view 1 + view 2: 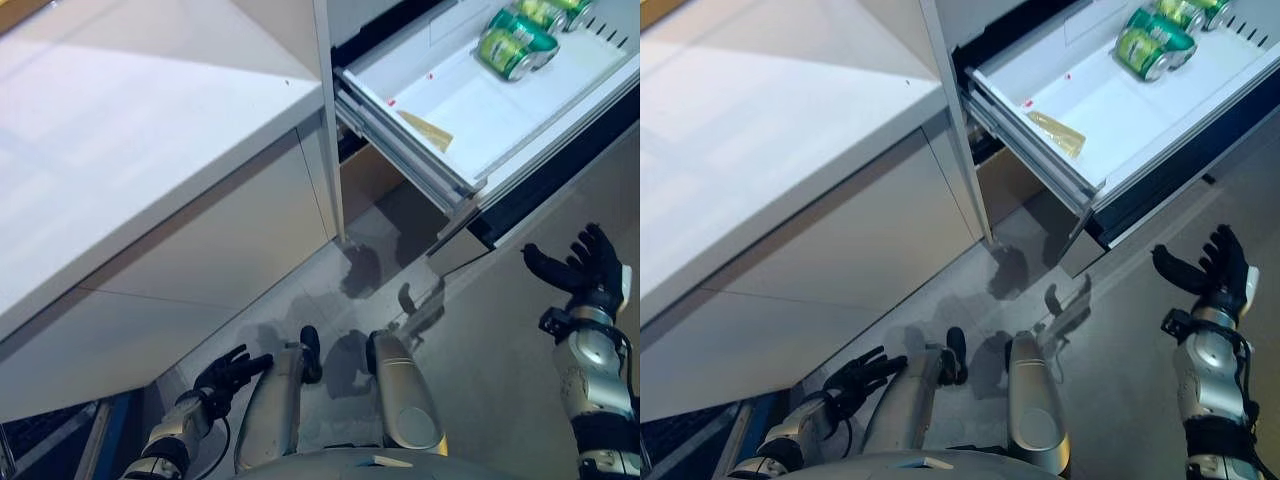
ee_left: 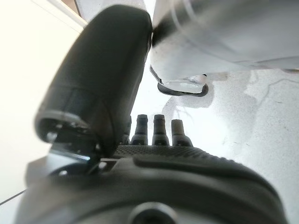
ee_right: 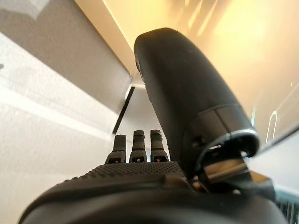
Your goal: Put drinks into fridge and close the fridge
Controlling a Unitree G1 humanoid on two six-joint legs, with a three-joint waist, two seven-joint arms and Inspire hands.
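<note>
The fridge drawer (image 1: 455, 110) stands pulled out at the upper right, white inside. Several green drink cans (image 1: 517, 44) lie on their sides in its far corner, and a small tan packet (image 1: 427, 130) lies near its front. My right hand (image 1: 583, 265) is raised below the drawer's dark front panel (image 1: 560, 160), fingers spread, open and holding nothing. My left hand (image 1: 228, 375) hangs low by the floor at the lower left, fingers relaxed and empty. Both wrist views show straight fingers (image 3: 136, 148) with nothing between them.
A wide white counter (image 1: 130, 140) fills the upper left, with pale cabinet fronts (image 1: 210, 270) under it. A grey tiled floor (image 1: 500, 340) lies below the drawer. A blue object (image 1: 115, 430) shows at the lower left edge.
</note>
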